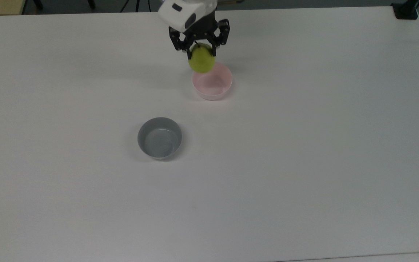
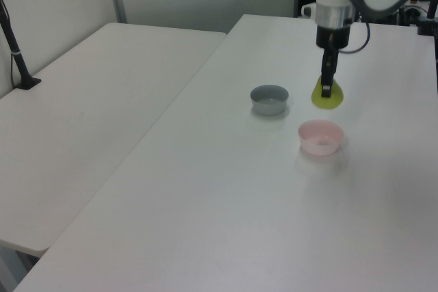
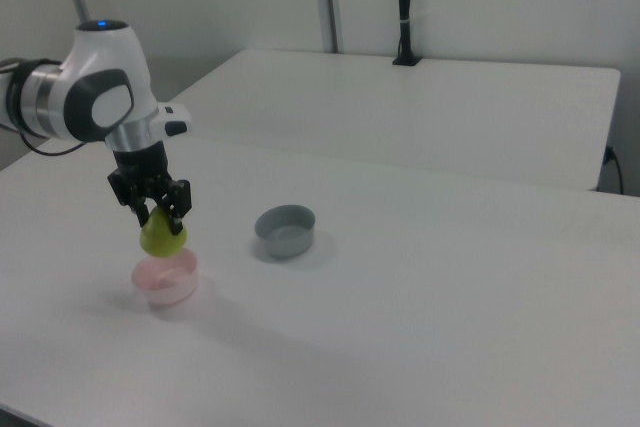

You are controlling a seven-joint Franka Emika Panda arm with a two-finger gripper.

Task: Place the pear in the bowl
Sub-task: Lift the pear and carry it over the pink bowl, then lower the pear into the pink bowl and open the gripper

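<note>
Nearest you in the top view, the small round grey bowl (image 1: pixel 159 138) sits alone on the wide white table (image 1: pixel 304 163), well apart from the work and not your target; keep away from it. Further back stands the small round pale pink bowl (image 1: pixel 212 82) with plain smooth sides, upright, mouth open upward and nothing in it. Just past its far rim hangs the small yellow-green rounded pear (image 1: pixel 202 62), lifted clear of the table and touching nothing but the black two-finger gripper (image 1: pixel 199 50) of the white arm, which is clamped on its upper part, one finger on either side.

You are in the carry step, at its very end: the pear is near the pink bowl, but in the top view it overlaps only the far edge of the rim, and in the left view it shows above and behind the bowl, so it does not look centred yet. Your next move, as I judge it, calls for a short shift toward the bowl's middle, then a descent into the mouth before you let the fingers part.

The pear hangs with its long axis roughly upright, narrow stem end up between the fingers, broad end pointing down at the bowl
</note>
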